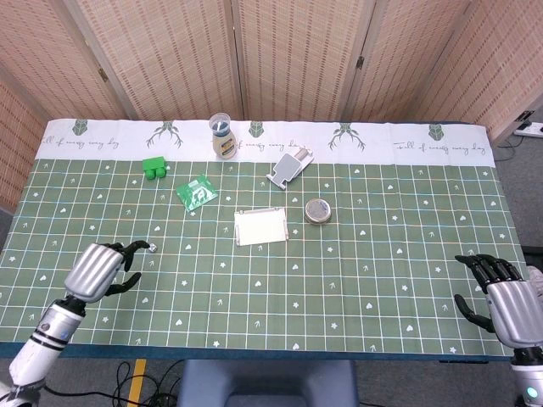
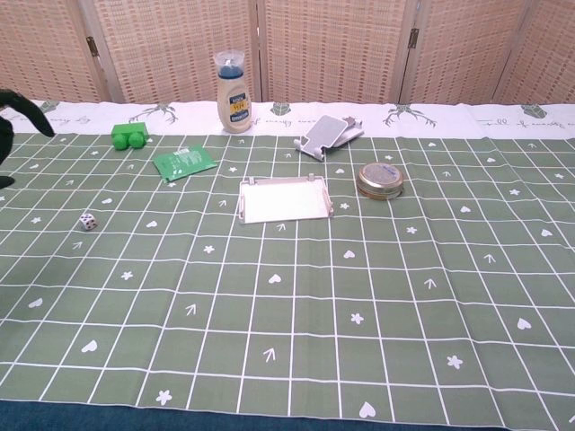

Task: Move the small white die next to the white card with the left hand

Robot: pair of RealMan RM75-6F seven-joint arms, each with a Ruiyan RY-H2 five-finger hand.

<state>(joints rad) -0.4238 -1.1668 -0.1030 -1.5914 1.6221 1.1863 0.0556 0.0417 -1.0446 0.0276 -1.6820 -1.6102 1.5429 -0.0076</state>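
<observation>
The left hand (image 1: 102, 269) is hovering low over the near left part of the counter (image 1: 382, 280), fingers spread and slightly curled, grasping nothing. Its fingertips are pointing toward the die (image 1: 153, 247), which is sitting just beyond them and a little to the hand's right, near but apparently not touching. That posture suits an approach for a pinch, since the die is small and lying flat on the cloth. In the chest view only dark fingertips (image 2: 20, 106) are showing at the left edge, above and to the left of the die (image 2: 87, 221).

The white card (image 1: 261, 226) is lying well to the right of the hand and slightly farther out, so the die will likely need carrying across a clear stretch of green cloth. Nothing is standing directly in that line.

Other things are sitting farther out from the hand: a green packet (image 1: 197, 192) beyond the die, a green block (image 1: 153, 167) farther still, and a bottle (image 1: 223, 136) by the white strip at the back. A phone stand (image 1: 289, 164) and a round tin (image 1: 318, 210) are lying beyond and to the right of the card; the tin is near the card's far right corner, so the card's left side looks the easier spot.

The right hand (image 1: 505, 305) is hovering at the near right edge, fingers apart, holding nothing.
</observation>
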